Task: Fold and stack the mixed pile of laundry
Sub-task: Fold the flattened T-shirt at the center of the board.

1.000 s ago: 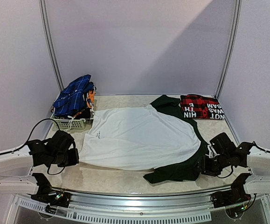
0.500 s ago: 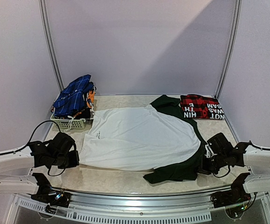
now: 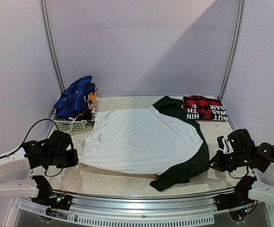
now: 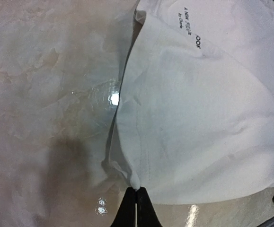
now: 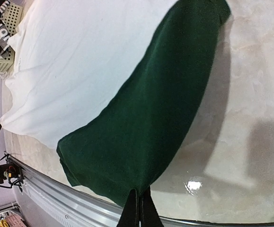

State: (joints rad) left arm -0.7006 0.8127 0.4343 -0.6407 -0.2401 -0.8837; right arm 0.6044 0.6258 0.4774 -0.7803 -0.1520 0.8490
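Observation:
The white T-shirt [image 3: 137, 137] with dark green sleeves lies spread across the middle of the table. My left gripper [image 3: 76, 158] is shut on its white hem corner [image 4: 136, 178] at the shirt's left edge. Over at the shirt's near right side, my right gripper [image 3: 211, 165] is shut on the dark green sleeve [image 5: 155, 123], which hangs lifted off the table. The red-and-black plaid shirt [image 3: 204, 109] lies folded at the back right. Blue checked cloth [image 3: 75, 98] is heaped at the back left.
A small white lattice basket [image 3: 70, 125] sits under the blue cloth at the back left, beside the shirt's far left corner. The table's metal front rail [image 5: 80, 203] runs just under the hanging sleeve. Bare marble-look tabletop [image 4: 47, 94] shows left of the shirt.
My right gripper has shut on the green sleeve and drawn it up and to the right. The left arm has stayed in place with the hem in its grip.

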